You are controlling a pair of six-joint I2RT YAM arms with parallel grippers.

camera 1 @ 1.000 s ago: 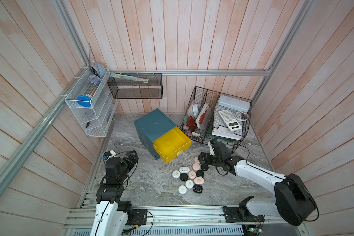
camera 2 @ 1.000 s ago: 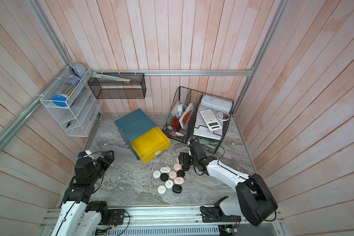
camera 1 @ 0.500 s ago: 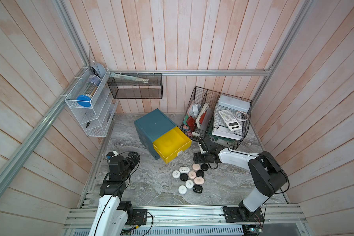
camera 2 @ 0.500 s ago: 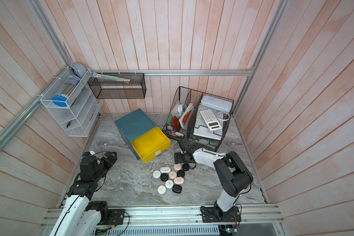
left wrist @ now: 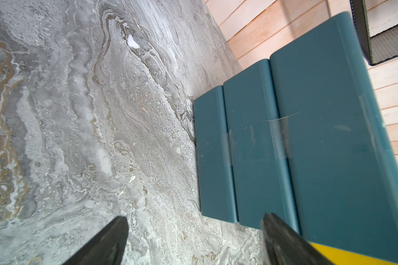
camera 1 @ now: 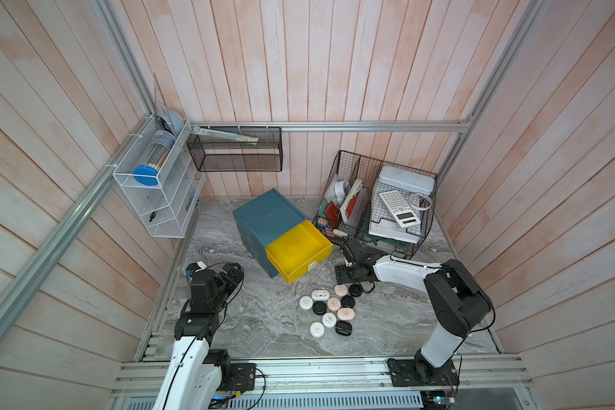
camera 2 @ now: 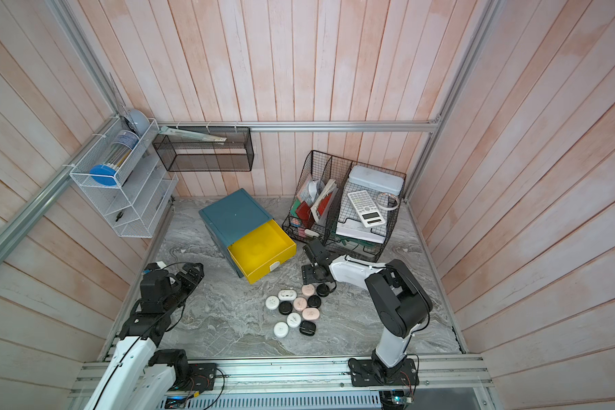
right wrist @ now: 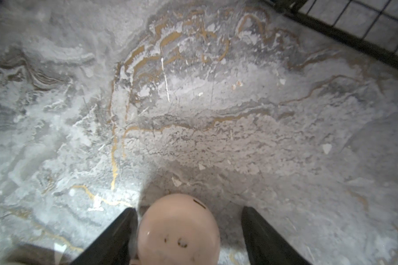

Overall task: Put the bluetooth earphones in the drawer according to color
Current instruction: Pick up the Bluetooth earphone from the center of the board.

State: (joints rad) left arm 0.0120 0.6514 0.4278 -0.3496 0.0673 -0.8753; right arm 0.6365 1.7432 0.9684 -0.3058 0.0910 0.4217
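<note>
Three pink plank walls [camera 1: 299, 71], grey marbled tabletop [camera 1: 263, 330], teal drawer [camera 1: 267, 213]

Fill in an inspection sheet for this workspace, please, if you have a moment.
Surface: marble table, no spill seen.
Job's things: eleven cases clustered on the table; a twelfth, the pink case, at the right gripper; chest with yellow drawer open, no case seen inside.
Clutter: wire organiser holding a calculator.
Grippers: left gripper open, empty; right gripper open around the pink case.
Cables: black loops at both wrists.
Surroundings: wood walls; white rack; black basket.
</note>
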